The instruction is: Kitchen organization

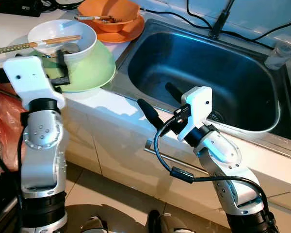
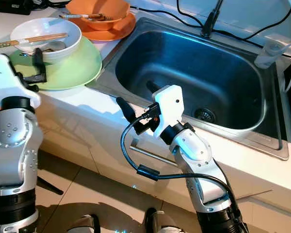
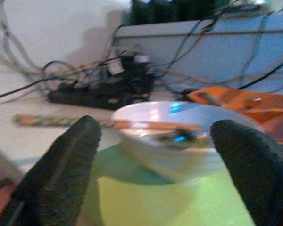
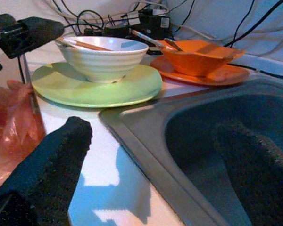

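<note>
Stainless steel sink (image 1: 262, 131) lies just beyond the right gripper (image 1: 157, 104), whose two black fingers are spread wide and hold nothing; one finger reaches over the basin, the other hangs over the white counter edge (image 1: 116, 109) in front of it. A drain (image 2: 204, 114) sits in the basin floor past that gripper's white wrist block. To the far side of the right gripper, across the sink's rim, a white bowl (image 1: 63, 39) stands on a green plate (image 1: 94, 68), with chopsticks (image 1: 36, 44) laid across the bowl's mouth. The left gripper (image 3: 155, 155) is directly in front of this stack, its fingers (image 3: 61, 169) also parted and empty, one on each side of the bowl as seen along them. Behind the stack an orange bowl (image 1: 109, 12) rests on an orange plate (image 1: 128, 31), utensils lying in it. Black cables (image 3: 104, 89) and a power strip crowd the wall behind. A red plastic bag (image 1: 2, 121) hangs below the counter beside the left arm. A clear cup (image 1: 281, 53) stands at the sink's far corner.
</note>
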